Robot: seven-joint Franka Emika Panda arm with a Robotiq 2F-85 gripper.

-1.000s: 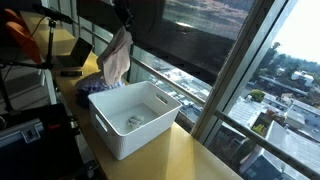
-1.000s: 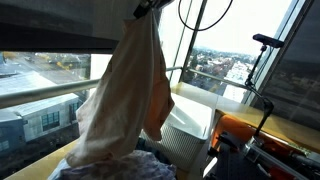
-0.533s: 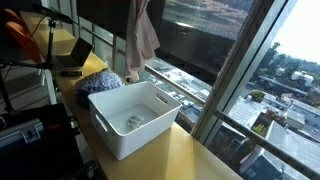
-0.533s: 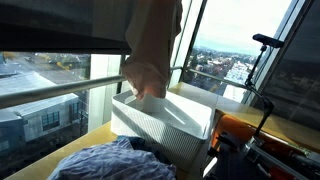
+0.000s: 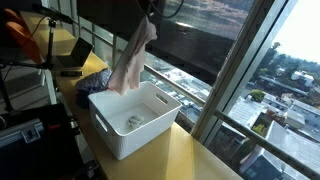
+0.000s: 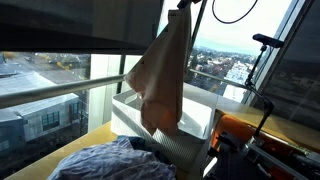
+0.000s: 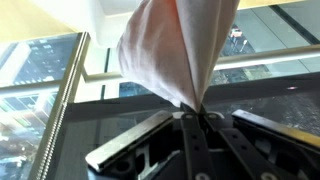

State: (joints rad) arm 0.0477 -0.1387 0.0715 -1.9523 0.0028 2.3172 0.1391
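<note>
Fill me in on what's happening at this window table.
The robot arm's gripper is shut on the top of a beige cloth, which it holds high so that it hangs free. The cloth's lower end dangles near the rim of a white bin, on the side where a heap of blue clothes lies on the table. A small grey item sits in the bin.
</note>
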